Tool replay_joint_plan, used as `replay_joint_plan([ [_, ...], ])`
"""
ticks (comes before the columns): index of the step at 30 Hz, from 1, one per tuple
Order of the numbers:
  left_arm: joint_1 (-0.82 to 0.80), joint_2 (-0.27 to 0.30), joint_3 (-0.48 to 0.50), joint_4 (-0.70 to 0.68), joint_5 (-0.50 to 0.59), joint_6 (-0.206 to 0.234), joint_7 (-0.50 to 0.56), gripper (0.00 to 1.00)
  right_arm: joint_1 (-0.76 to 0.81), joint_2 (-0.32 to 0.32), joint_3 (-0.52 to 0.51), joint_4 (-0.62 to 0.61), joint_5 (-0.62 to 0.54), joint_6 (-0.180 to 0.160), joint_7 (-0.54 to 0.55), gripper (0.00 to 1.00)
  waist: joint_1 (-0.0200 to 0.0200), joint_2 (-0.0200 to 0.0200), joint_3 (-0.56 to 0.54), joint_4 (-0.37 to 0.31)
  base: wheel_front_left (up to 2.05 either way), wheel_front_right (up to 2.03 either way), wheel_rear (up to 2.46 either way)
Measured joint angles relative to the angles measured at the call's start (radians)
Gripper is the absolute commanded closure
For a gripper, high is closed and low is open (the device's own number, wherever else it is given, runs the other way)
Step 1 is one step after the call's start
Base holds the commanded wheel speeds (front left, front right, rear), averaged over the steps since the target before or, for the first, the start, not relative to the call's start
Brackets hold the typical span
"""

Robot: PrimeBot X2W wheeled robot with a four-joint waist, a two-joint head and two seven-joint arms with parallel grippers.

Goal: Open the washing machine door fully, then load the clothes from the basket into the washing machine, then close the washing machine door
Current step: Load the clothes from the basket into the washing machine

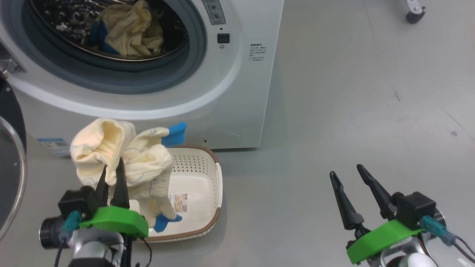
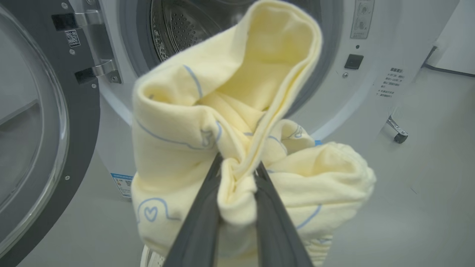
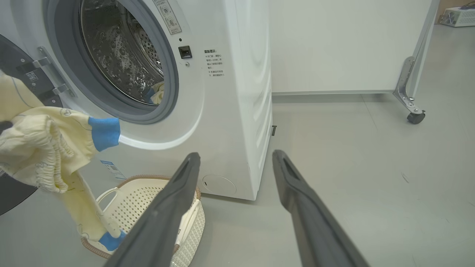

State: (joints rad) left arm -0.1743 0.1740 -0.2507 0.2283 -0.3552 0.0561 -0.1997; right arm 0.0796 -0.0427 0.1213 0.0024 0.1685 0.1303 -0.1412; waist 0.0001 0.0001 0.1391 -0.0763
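Left tool pinches a garment, right tool spread empty; its end trailing in the basket could snag.

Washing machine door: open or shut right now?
Open: the door stands swung aside at left; the drum is exposed, cloth inside.

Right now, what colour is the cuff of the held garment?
Bright blue cuff on a pale-yellow garment; clearest in the right wrist view.
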Motion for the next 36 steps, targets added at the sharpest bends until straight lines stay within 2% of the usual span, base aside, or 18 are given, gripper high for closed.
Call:
replay_joint_plan([
  [5,-0.171,0.003,0.021,0.146,-0.044,-0.043,0.047,1.0,-0.067,0.0,0.013,0.01,0.02,0.0,-0.026,0.0,0.0001,0.0,0.078,-0.038,0.0,0.0,0.0],
  [8,-0.307,0.012,0.043,0.258,-0.098,-0.081,0.13,1.0,-0.1,0.0,0.016,0.026,0.047,0.0,-0.051,0.0,0.0002,-0.0001,0.141,-0.068,0.0,0.0,0.0],
  [13,-0.498,0.074,0.08,0.374,-0.127,-0.11,0.213,1.0,-0.15,0.0,0.039,0.056,0.079,0.0,-0.08,0.0,0.0002,-0.0001,0.228,-0.11,0.0,0.0,0.0],
  [18,-0.647,0.124,0.094,0.422,-0.132,-0.119,0.267,1.0,-0.195,0.0,0.045,0.077,0.107,0.0,-0.101,0.0,0.0003,-0.0001,0.295,-0.146,0.0,0.0,0.0],
  [29,-0.976,0.272,0.096,0.515,-0.141,-0.153,0.501,1.0,-0.28,0.0,0.086,0.076,0.16,0.0,-0.11,0.0,0.0002,-0.0001,0.457,-0.236,0.0,0.0,0.0],
  [36,-1.133,0.368,0.081,0.508,-0.12,-0.171,0.514,1.0,-0.317,0.0,0.123,0.06,0.19,0.0,-0.111,0.0,0.0001,-0.0001,0.557,-0.282,0.0,0.0,0.0],
])
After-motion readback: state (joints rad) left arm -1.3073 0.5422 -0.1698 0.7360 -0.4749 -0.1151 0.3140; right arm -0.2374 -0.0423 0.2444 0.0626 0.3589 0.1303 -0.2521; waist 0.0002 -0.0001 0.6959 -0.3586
